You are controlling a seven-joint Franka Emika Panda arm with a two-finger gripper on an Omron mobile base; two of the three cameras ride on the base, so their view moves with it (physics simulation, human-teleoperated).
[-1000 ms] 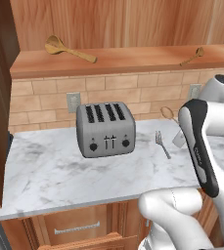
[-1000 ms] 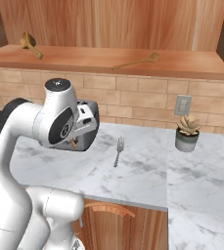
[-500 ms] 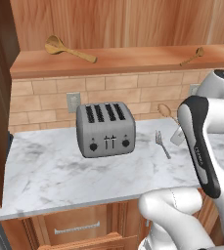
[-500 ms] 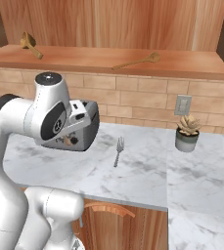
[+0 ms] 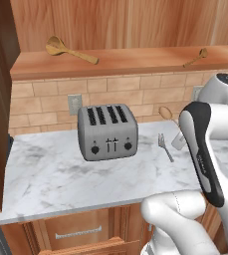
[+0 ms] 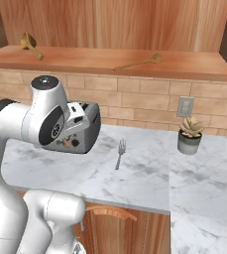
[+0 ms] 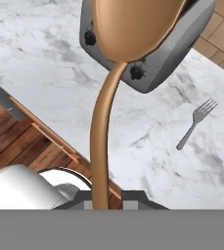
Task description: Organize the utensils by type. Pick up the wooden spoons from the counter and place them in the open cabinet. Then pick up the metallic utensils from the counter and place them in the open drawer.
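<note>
the two-finger gripper (image 7: pixel 102 205) is clamping the handle end of the small thin coppery-brown spoon (image 7: pixel 108 93), carrying it above the white marble counter (image 5: pixel 51 174) near the silver toaster (image 5: pixel 107 131). the spoon is looking light, stiff and slick, so a firm pinch low on the handle is probably suiting it. the slim silver fork (image 6: pixel 120 153) is lying flat on the marble, its thin handle likely the place to grasp.

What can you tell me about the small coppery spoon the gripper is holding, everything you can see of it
The coppery spoon is slim, with a smooth brown metallic sheen, an oval bowl and a thin curved handle. The gripper is shut on the end of its handle, so it is off the counter, bowl pointing away from the hand. In the hand view its bowl overlaps the toaster; the left base view shows the bowl raised beside the arm.
</note>
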